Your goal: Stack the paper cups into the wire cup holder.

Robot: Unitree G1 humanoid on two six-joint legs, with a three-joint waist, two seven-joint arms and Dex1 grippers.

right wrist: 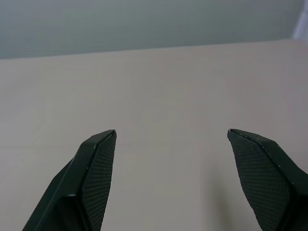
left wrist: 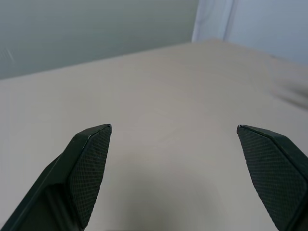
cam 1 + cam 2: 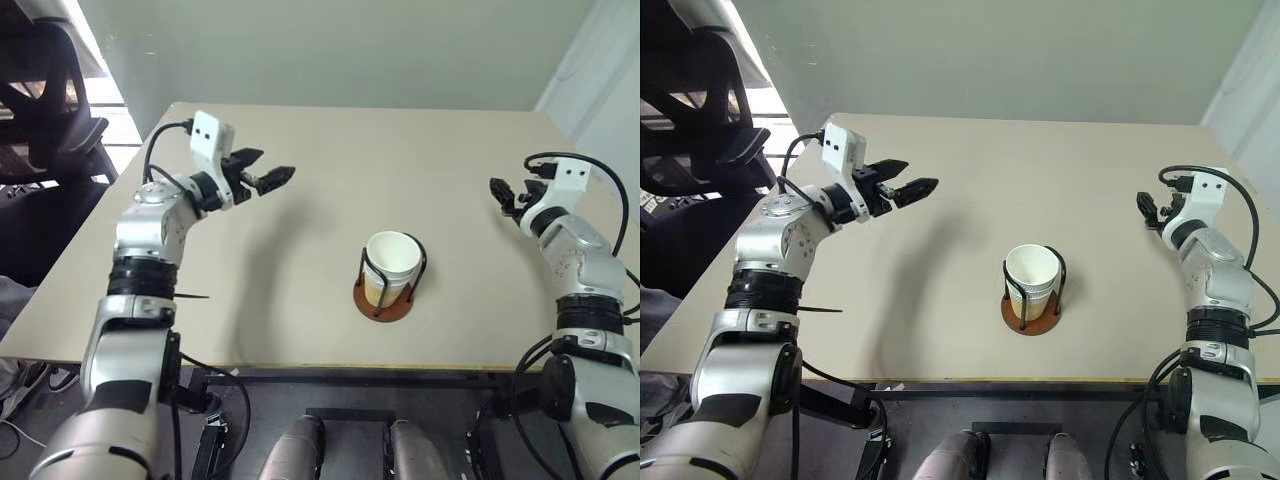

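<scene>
The paper cups (image 3: 392, 262) sit nested in the wire cup holder (image 3: 384, 297) — left gripper (image 3: 262, 170) and right gripper (image 3: 503, 194) flank it, well apart, fingers spread, empty.

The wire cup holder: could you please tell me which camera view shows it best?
The right eye view shows the wire cup holder best, base and loops plain around the paper cups. The left eye view shows it much the same; the wrist views face bare table.

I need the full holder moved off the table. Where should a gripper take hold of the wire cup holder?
Probably by a wire arch of the wire cup holder, from above: the paper cups fill the inside, and the flat disc base lies flush on the table, leaving no edge to pinch.
</scene>
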